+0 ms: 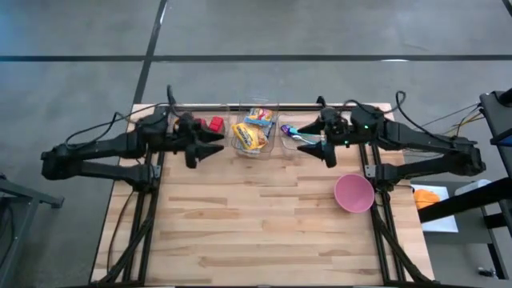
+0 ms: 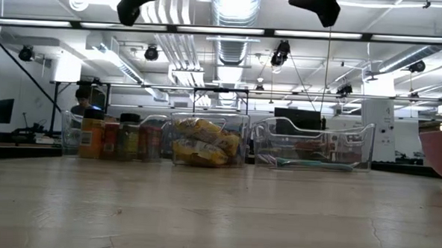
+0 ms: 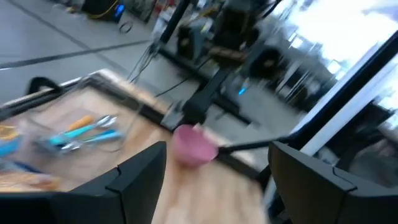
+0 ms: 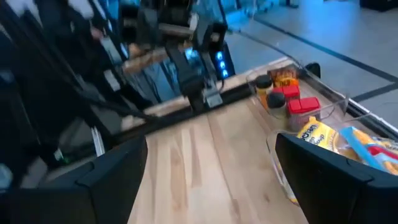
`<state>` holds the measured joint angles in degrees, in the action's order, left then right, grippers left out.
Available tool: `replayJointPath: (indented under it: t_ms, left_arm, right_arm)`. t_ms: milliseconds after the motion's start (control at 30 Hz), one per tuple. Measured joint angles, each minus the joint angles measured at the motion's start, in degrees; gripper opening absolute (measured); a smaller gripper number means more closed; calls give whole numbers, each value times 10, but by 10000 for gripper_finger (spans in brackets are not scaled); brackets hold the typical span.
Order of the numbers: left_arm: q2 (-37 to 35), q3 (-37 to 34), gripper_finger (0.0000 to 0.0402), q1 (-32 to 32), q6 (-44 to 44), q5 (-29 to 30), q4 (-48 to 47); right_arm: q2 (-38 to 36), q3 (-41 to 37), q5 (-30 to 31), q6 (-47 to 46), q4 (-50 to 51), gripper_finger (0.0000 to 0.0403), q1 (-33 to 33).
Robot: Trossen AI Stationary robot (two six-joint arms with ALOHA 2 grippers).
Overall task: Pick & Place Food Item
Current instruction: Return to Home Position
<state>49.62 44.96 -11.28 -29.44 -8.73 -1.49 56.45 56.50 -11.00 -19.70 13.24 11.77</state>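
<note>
From here the sorting looks done, so I judge the step in hand to be the retreat to the rest pose. My reference is the middle bin [image 2: 210, 115], the clear one at the far edge of the table [image 1: 256, 228] that holds the yellow snack bags [image 1: 249, 136].

The red can [image 1: 215, 124] sits in the clear left bin [image 2: 154, 118] directly beside the middle bin on the left arm's side, packed in with other seasoning jars [image 2: 108, 138]. The spoons [image 3: 87, 132] lie in the clear right bin [image 2: 313, 143] directly beside the middle bin on the other side. A pink bowl [image 1: 354, 193] stands well apart from the middle bin, toward the near right of the table.

The left end effector [image 1: 216, 144] hovers just left of the middle bin, raised well above the table. Its fingers are apart with nothing between them. The right end effector [image 1: 308, 141] mirrors it just right of the middle bin, equally high, also spread and empty.

As I read it, the next move calls for no grasp at all. Each arm should draw back from the middle bin toward its own base and fold down. I would keep the height until both are clear of the bin rims. I would also watch the right arm's path, because the pink bowl stands near its base and could be clipped on the way down.
</note>
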Motion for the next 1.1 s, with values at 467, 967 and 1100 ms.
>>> replayJointPath:
  t_ms: [467,967,1100]
  left_arm:
    - [-89,-116,290,31,89,4,18]
    - [-113,-220,290,101,147,89,43]
    - [-113,-221,290,110,147,98,18]
  right_arm:
    - [-120,-147,9,36,-44,351,6]
    - [-262,-299,2,2,-179,351,5]
    - [-301,-356,6,-21,-203,351,5]
